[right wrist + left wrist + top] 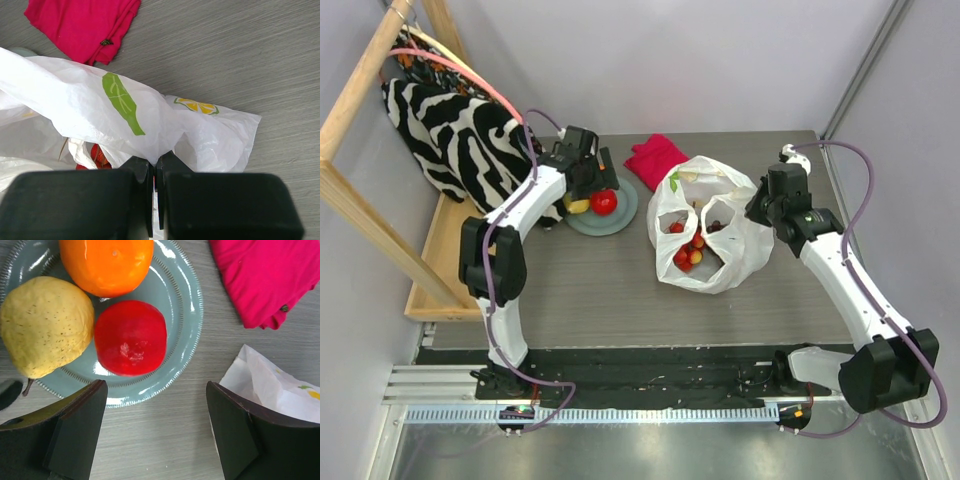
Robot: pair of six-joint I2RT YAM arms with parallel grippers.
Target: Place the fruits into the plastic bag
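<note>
Your left claw hung open above the apple on the plate at the table's far edge; your right claw pinched the bag rim mid-table. You needed to centre over that apple.

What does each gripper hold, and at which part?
The right gripper pinches the plastic bag by a fold of film on its right side. The left gripper is open and holds nothing.

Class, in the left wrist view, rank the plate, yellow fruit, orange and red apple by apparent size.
Largest first:
plate
yellow fruit
red apple
The orange is cut off by the frame, so unranked.
</note>
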